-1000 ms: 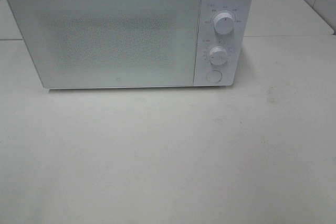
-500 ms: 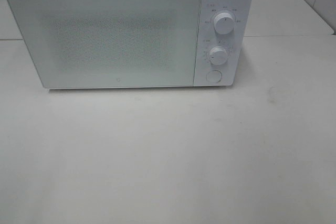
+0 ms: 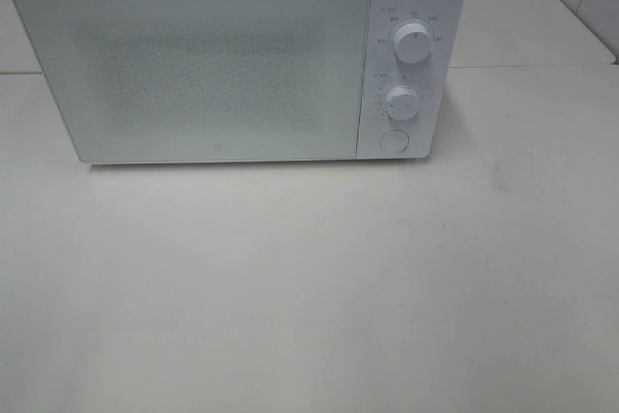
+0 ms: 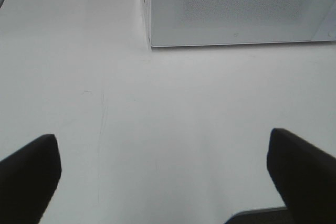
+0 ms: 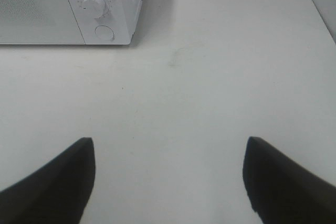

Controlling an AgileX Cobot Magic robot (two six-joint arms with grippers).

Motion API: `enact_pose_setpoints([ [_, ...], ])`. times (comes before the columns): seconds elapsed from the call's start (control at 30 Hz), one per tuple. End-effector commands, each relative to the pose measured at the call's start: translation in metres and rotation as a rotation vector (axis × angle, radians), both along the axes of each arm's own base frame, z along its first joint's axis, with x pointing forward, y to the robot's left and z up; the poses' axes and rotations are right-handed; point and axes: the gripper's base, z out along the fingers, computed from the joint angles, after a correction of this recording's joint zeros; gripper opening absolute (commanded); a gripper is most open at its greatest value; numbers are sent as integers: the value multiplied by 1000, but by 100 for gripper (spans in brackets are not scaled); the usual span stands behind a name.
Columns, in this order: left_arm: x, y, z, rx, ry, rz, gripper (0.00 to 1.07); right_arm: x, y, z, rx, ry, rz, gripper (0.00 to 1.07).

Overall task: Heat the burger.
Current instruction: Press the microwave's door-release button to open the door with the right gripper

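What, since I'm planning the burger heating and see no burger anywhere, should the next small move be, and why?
Probably ease the right pincer toward the round button under the two knobs, likely the door release. The microwave door is shut and no burger shows in any view. The right pincer and the left pincer both hang open and empty over the table.

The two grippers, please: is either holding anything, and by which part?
Nothing is held. The left gripper and the right gripper both stand open above the white table, with nothing between their jaws.
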Motion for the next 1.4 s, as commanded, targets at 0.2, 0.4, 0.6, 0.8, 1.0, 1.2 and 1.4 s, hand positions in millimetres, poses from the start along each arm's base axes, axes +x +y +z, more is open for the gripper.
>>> enact_pose_setpoints([
  [0.2,-1,-1,0,-13,-21,2,100,-3,0,0,-13,-38,6,76],
  [0.4,-1,-1,0,-13,-21,2,100,-2,0,6,-9,-43,9,76],
  [0.6,-1,-1,0,-13,-21,2,100,11,2,14,-15,-8,10,76],
  [0.8,-1,-1,0,-13,-21,2,100,27,5,20,-15,-20,14,76],
  [1.0,-1,-1,0,-13,-21,2,100,47,8,26,-15,-33,21,76],
  [1.2,-1,-1,0,-13,-21,2,100,59,10,27,-16,-34,23,76],
  [1.4,-1,-1,0,-13,-21,2,100,80,13,28,-19,-20,28,75],
])
